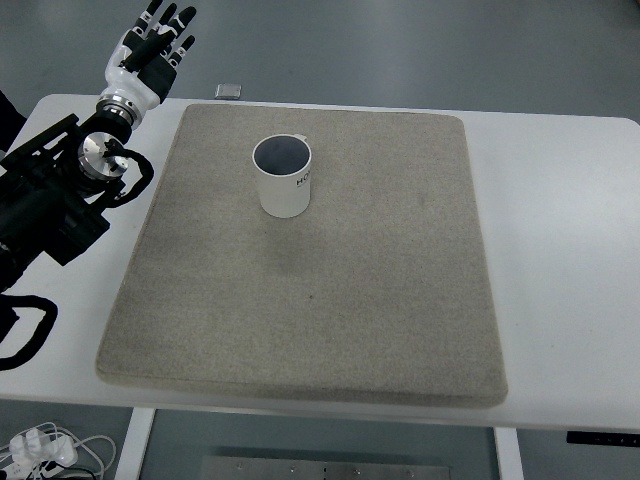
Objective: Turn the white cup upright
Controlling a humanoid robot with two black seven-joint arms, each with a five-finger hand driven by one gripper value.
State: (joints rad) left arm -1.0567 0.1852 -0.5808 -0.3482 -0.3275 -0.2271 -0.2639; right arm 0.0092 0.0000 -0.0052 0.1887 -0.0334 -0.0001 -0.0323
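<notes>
A white cup [283,177] stands upright on the grey mat [330,300], toward the mat's far left, its dark inside facing up. My left hand [152,47] is at the far left beyond the table's back edge, well left of the cup, fingers spread and holding nothing. Its black arm runs along the table's left side. The right arm does not show.
The mat lies on a white table [560,250]. A small grey square object [229,92] sits at the table's back edge, just beyond the mat. Black cable loops [25,330] hang at the left edge. White cables lie on the floor at bottom left.
</notes>
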